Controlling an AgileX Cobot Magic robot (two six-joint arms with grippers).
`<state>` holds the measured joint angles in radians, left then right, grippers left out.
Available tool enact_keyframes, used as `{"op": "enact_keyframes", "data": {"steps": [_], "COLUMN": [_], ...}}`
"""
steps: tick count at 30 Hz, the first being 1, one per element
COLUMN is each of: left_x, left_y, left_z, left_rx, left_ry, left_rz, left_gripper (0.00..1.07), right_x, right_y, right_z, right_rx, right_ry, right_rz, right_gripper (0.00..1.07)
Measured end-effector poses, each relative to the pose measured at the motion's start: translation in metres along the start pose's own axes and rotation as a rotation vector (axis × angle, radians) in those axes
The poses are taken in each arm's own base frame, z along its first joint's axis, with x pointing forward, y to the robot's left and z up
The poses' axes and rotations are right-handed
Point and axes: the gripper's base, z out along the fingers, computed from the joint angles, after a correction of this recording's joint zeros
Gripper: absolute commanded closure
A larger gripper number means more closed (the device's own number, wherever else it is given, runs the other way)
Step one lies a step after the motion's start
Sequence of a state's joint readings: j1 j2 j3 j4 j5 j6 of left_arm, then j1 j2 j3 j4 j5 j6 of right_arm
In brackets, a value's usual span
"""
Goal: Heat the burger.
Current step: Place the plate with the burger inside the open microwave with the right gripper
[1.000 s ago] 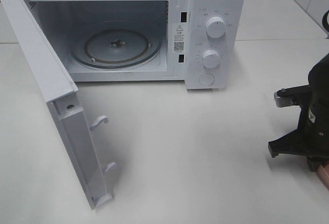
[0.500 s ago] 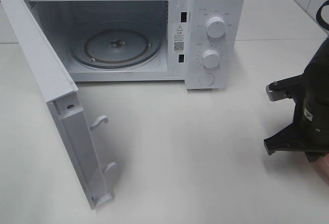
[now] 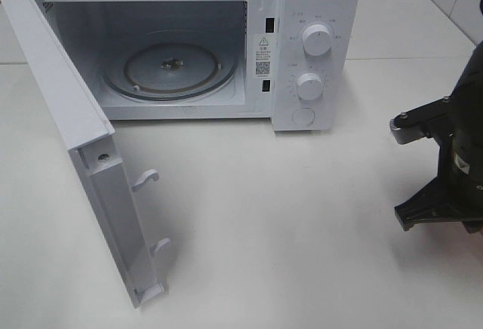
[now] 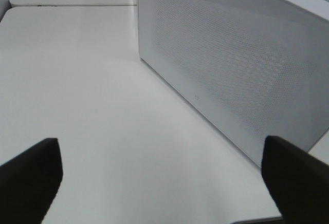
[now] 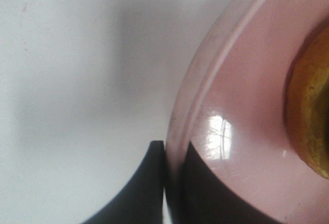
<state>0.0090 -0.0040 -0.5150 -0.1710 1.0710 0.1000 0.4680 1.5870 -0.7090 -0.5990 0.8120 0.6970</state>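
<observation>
In the right wrist view my right gripper point(image 5: 172, 183) is shut on the rim of the round pink plate point(image 5: 241, 121), with one dark finger point(image 5: 149, 188) on each side of the rim. The burger point(image 5: 308, 111) lies on the plate; only a golden-brown edge of it shows. In the exterior high view the right arm point(image 3: 453, 170) is at the right edge and hides plate and burger. My left gripper point(image 4: 162, 178) is open and empty, low over the white table beside the microwave's open door point(image 4: 231, 64).
The white microwave point(image 3: 317, 50) stands at the back with its door point(image 3: 83, 155) swung open to the left and forward. Its glass turntable point(image 3: 170, 69) is bare. White table point(image 3: 264, 223) stretches between the microwave and the right arm.
The right arm has shifted slightly, first left, then back right and up. The bit of pink plate that showed under it at the lower right edge is now hidden.
</observation>
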Motion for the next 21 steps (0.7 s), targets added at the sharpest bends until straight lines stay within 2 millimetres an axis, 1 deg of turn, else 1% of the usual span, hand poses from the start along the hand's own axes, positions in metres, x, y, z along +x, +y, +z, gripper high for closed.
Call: {"op": "enact_keyframes", "data": {"steps": [3,5,7,10,16,18,21], "left_x": [0.0,0.0,0.0,0.0,0.0,0.0,0.0], "left_y": [0.0,0.0,0.0,0.0,0.0,0.0,0.0], "left_z": [0.0,0.0,0.0,0.0,0.0,0.0,0.0], "left_rx": [0.0,0.0,0.0,0.0,0.0,0.0,0.0], "left_ry": [0.0,0.0,0.0,0.0,0.0,0.0,0.0], "left_rz": [0.0,0.0,0.0,0.0,0.0,0.0,0.0], "left_gripper": [0.09,0.09,0.09,0.09,0.09,0.09,0.09], "right_x": [0.002,0.007,0.008,0.012,0.015,0.019,0.023], "right_y": [-0.003,-0.007,-0.007,-0.001,0.005,0.011,0.017], "right_z": [-0.004,-0.015,-0.017,-0.028,-0.037,-0.044,-0.047], "right_rx": [0.01,0.021,0.025,0.025,0.017,0.02,0.028], "right_ry": [0.002,-0.011,-0.014,-0.044,-0.077,-0.092,-0.095], "right_rz": [-0.004,-0.011,-0.016,-0.054,-0.091,-0.127,-0.158], "right_gripper": [1.07,1.07,1.07,1.07,1.07,1.07,1.07]}}
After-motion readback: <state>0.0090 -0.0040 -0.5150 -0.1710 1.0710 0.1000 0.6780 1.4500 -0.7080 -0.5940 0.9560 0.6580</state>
